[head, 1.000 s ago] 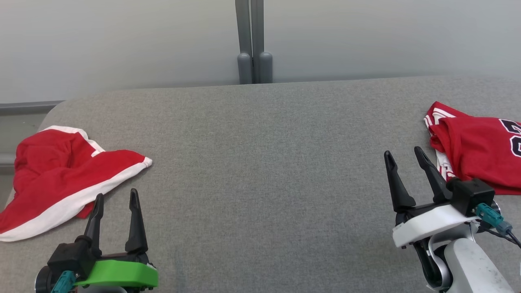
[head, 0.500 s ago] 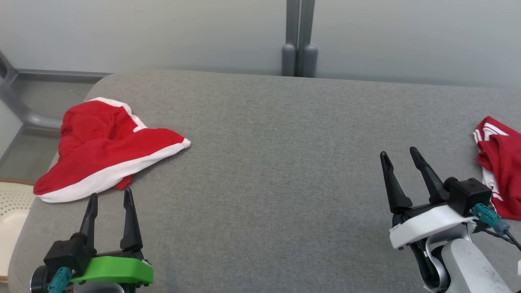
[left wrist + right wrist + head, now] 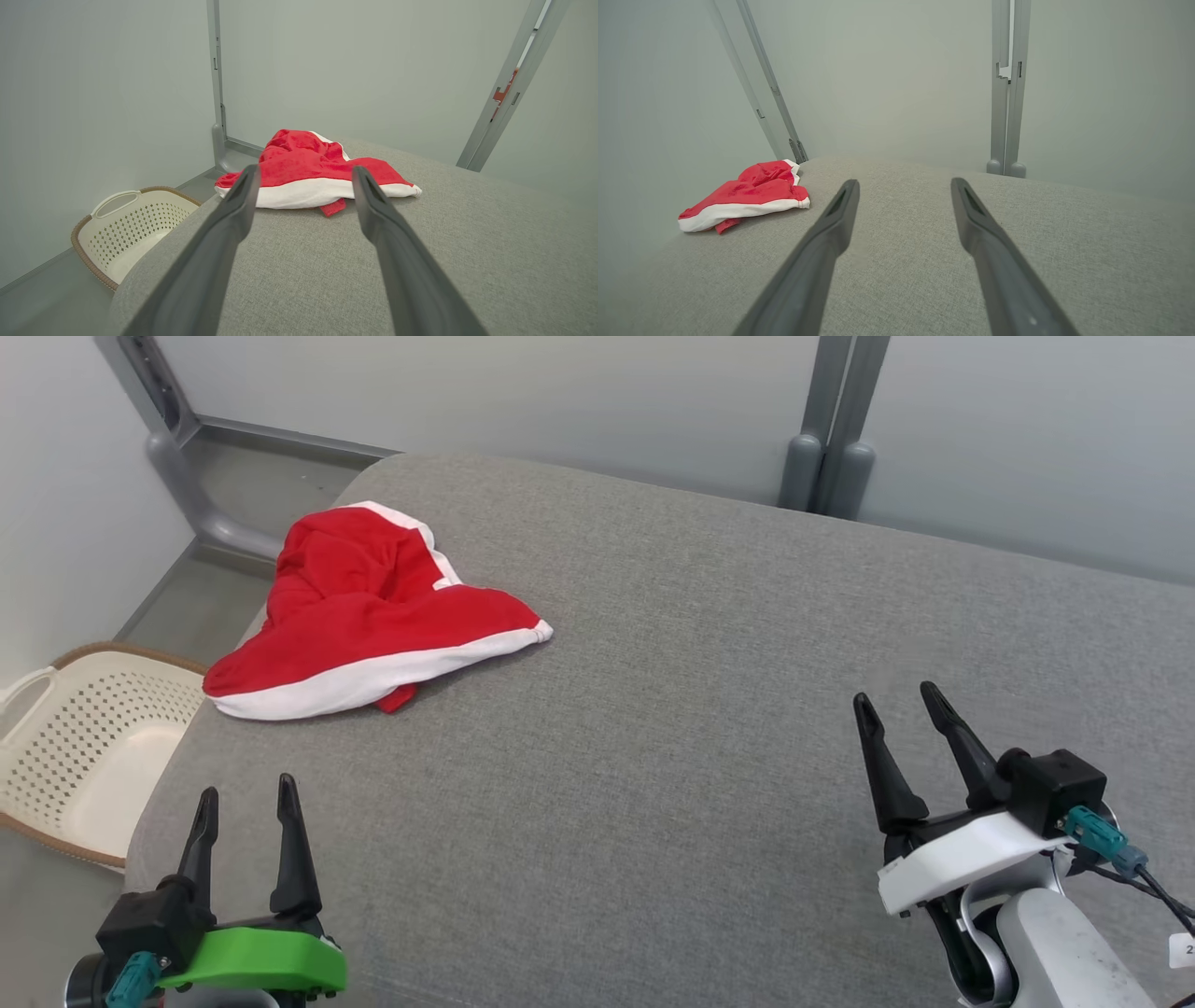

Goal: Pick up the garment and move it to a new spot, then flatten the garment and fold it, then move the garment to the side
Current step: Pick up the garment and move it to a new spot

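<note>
A crumpled red garment (image 3: pixel 373 616) with a white band lies near the far left corner of the grey padded table (image 3: pixel 672 691). It also shows ahead of the fingers in the left wrist view as the red garment (image 3: pixel 313 172), and at the left in the right wrist view as the same garment (image 3: pixel 747 196). My left gripper (image 3: pixel 245 793) hovers open near the table's front left edge, well short of the garment. My right gripper (image 3: pixel 896 695) is open at the lower right, holding nothing.
A cream perforated laundry basket (image 3: pixel 84 747) stands on the floor off the table's left edge, also seen as the basket (image 3: pixel 126 228) from the left wrist. Grey wall posts (image 3: pixel 826 448) rise behind the table. The table's left edge is rounded.
The head camera has turned left: the red garment now sits nearer the middle, the basket has come into view, and the second red jersey at the right has left the picture. Both grippers stay open.
</note>
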